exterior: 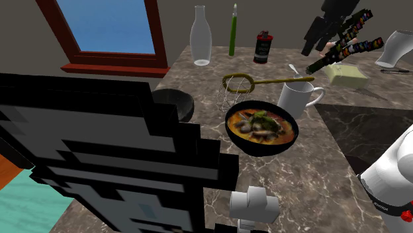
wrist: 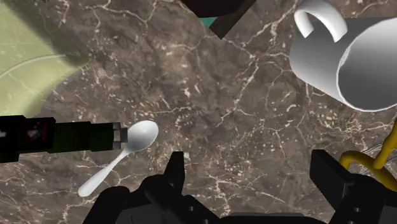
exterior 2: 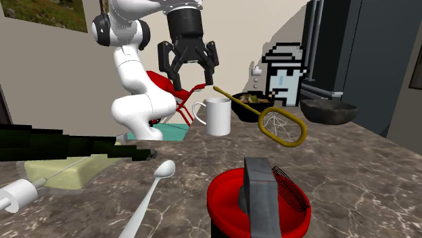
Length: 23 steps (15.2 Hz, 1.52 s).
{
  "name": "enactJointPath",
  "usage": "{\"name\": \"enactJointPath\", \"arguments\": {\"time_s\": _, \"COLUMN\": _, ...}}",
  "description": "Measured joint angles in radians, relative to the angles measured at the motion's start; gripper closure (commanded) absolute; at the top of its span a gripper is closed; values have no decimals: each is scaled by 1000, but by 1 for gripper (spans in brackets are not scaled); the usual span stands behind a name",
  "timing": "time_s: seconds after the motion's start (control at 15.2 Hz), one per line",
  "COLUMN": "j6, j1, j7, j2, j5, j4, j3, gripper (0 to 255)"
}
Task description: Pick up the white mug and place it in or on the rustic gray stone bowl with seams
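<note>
Your mug (exterior: 298, 98) is standing upright, handle pointing to the shoulder view's right; your gripper (exterior 2: 193, 78) is hovering above and beside it, jaws spread, empty.

Brown marble counter (exterior: 291, 179) w/ pale veins carries a white mug (exterior: 296, 97) (upright), a soup bowl (exterior: 261, 128) just beside it, a dark bowl (exterior: 173, 104), a strainer (exterior: 281, 80), a glass bottle (exterior: 201, 38), a spoon (wrist: 141, 135), etc.
</note>
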Motion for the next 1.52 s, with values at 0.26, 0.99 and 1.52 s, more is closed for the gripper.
{"name": "enactJointPath", "arguments": {"time_s": 0.26, "j6": 9, "j1": 16, "j7": 24, "j2": -39, "j5": 8, "j4": -56, "j3": 40, "gripper": 0}}
{"name": "enactJointPath", "arguments": {"time_s": 0.99, "j6": 72, "j1": 82, "j7": 111, "j2": -135, "j5": 58, "j4": -237, "j3": 176, "gripper": 0}}
{"name": "enactJointPath", "arguments": {"time_s": 1.52, "j6": 122, "j1": 82, "j7": 108, "j2": -133, "j5": 61, "j4": -285, "j3": 178, "gripper": 0}}
